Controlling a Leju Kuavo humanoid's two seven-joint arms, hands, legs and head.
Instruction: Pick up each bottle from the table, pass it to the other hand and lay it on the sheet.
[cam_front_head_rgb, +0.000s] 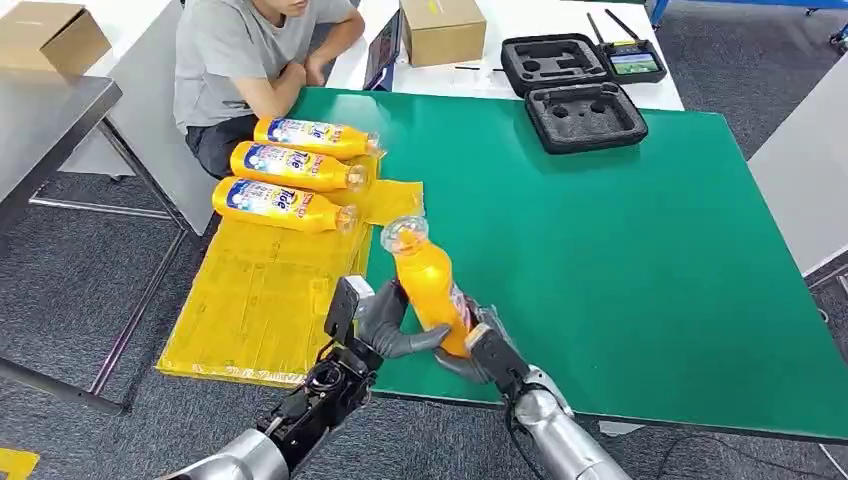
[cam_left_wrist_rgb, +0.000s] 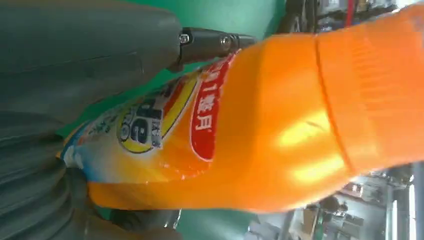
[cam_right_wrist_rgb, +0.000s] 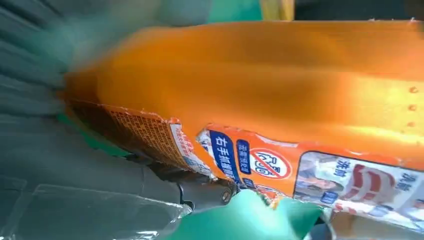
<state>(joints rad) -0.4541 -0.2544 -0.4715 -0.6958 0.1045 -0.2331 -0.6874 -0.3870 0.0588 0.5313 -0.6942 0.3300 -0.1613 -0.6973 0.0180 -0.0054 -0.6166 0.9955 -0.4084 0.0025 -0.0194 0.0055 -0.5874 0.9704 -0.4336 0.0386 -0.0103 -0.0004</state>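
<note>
An orange detergent bottle (cam_front_head_rgb: 427, 276) stands tilted above the near edge of the green table (cam_front_head_rgb: 620, 250), clear cap up. My left hand (cam_front_head_rgb: 385, 322) is open beside its lower body on the left. My right hand (cam_front_head_rgb: 484, 350) grips its base from the right. Up close, the bottle (cam_left_wrist_rgb: 280, 125) fills the left wrist view against the left hand (cam_left_wrist_rgb: 75, 60). Its label side (cam_right_wrist_rgb: 280, 85) presses on the right hand (cam_right_wrist_rgb: 60, 165). Three more orange bottles (cam_front_head_rgb: 297, 166) lie side by side at the far end of the yellow sheet (cam_front_head_rgb: 260, 300).
A person in a grey shirt (cam_front_head_rgb: 245, 55) sits at the table's far left corner, close to the laid bottles. An open black foam case (cam_front_head_rgb: 585, 115) and a cardboard box (cam_front_head_rgb: 442, 28) stand at the back. A grey table (cam_front_head_rgb: 45, 120) is to the left.
</note>
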